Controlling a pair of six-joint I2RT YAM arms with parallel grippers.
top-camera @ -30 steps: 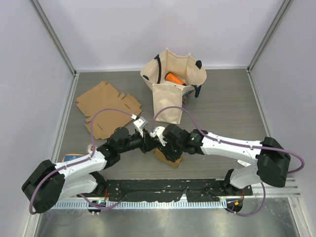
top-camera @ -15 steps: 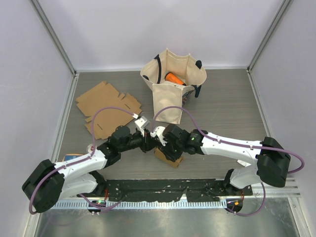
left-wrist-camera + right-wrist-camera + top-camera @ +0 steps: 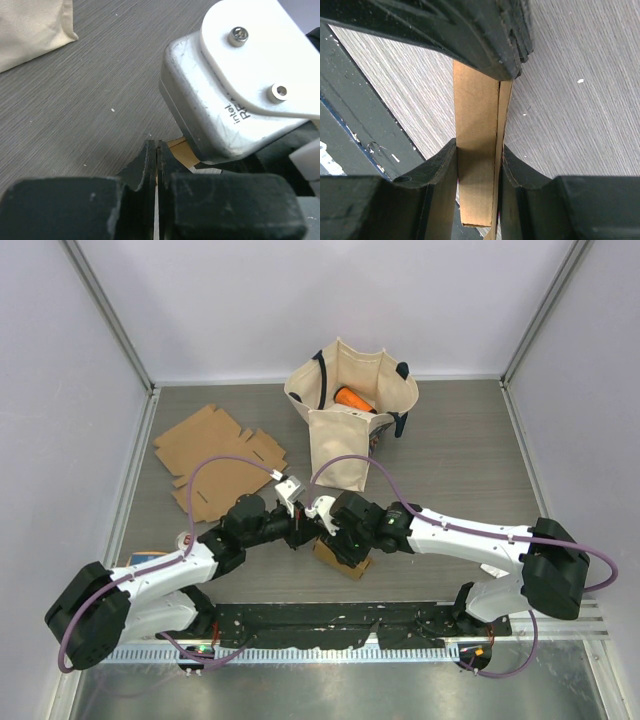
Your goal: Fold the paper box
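We see a grey wood-grain counter [image 3: 470, 460] with a cream canvas bag [image 3: 335, 435] standing toward its far side. To the left of the bag, flat brown cardboard sheets [image 3: 215, 455] lie spread on the counter, overlapping one another. On the near side of the bag is a small brown paper box [image 3: 345, 565]; we cannot tell whether it rests on the counter. Well off to the bag's near left, at the counter's edge, lies a small blue and white thing [image 3: 150, 558]

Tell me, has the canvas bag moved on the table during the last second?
No. The canvas bag keeps its place: in the top view its upper part still overlaps the table's rear edge at the same spot.
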